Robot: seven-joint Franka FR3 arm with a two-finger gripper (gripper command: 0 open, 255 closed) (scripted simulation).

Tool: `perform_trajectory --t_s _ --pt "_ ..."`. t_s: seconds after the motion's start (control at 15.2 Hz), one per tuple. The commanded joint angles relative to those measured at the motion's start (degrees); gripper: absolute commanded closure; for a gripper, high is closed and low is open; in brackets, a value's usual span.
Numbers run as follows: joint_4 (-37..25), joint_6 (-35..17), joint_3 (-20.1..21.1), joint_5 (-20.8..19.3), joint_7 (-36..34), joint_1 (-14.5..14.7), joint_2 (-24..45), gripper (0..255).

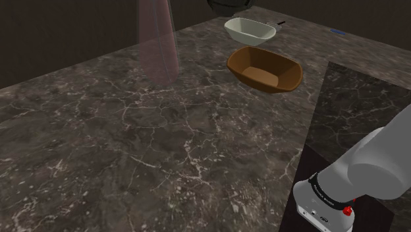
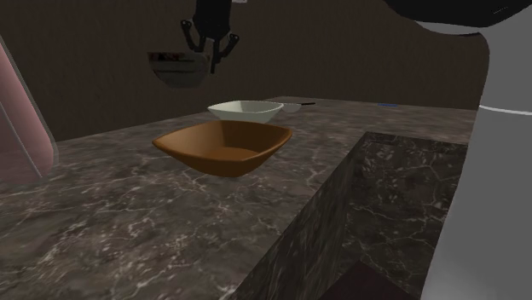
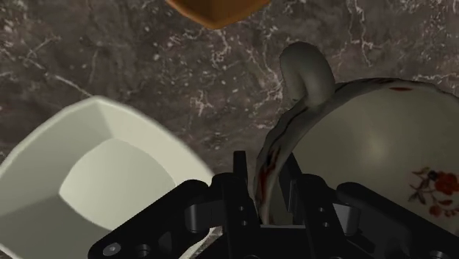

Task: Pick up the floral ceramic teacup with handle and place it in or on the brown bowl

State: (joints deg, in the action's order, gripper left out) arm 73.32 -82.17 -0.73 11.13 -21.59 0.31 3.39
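Observation:
My black gripper is shut on the rim of a white teacup with red floral marks. Its curved handle sticks out beyond the fingers. In the second exterior view the gripper holds the teacup high in the air, above and behind the brown bowl. The shoulder view catches the cup as a dark round shape at the top edge, over the far end of the counter. The brown bowl stands empty on the dark marble counter, and its corner shows beyond the cup.
A white squarish bowl sits just behind the brown one, left of the fingers in the wrist view. A pink translucent column rises from the counter at the shoulder view's left of the bowls. A sunken marble cut-out lies near the stand.

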Motion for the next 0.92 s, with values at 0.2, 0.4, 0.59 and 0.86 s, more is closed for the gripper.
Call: perform_trajectory --t_s 0.2,0.4,0.59,0.86 --pt "13.7 -1.7 0.3 -0.2 -0.2 0.3 -12.0 255" --pt "20.6 -1.8 0.6 -0.2 -0.6 0.4 -19.0 255" --pt "26.5 -1.2 0.8 -0.1 -1.0 0.4 -25.6 255" --pt "32.9 0.6 1.2 0.1 -1.8 0.5 -33.9 255"
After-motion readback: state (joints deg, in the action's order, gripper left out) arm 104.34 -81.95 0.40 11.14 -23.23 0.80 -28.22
